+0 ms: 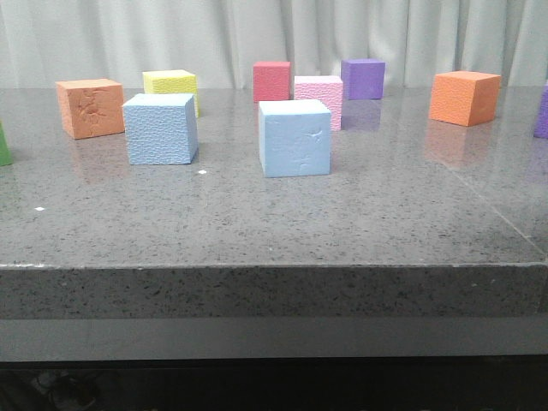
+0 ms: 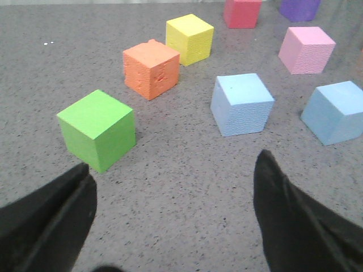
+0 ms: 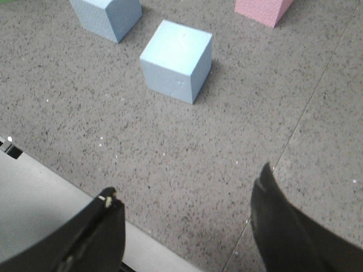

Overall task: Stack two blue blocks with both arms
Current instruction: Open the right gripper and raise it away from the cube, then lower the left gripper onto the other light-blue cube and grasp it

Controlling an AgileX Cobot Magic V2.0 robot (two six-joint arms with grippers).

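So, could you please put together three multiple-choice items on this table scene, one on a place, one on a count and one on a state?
1. In the front view, what stands directly behind the right blue block?
A. the pink cube
B. the green cube
C. an orange cube

2. How many orange cubes does the front view show?
A. one
B. two
C. four

3. How are the two blue blocks now?
A. stacked
B. apart on the table
C. one held by a gripper

Answers:
1. A, the pink cube rises just behind it.
2. B, one at the left and one at the right.
3. B, the left blue block sits apart, and the left gripper and right gripper are open and empty.
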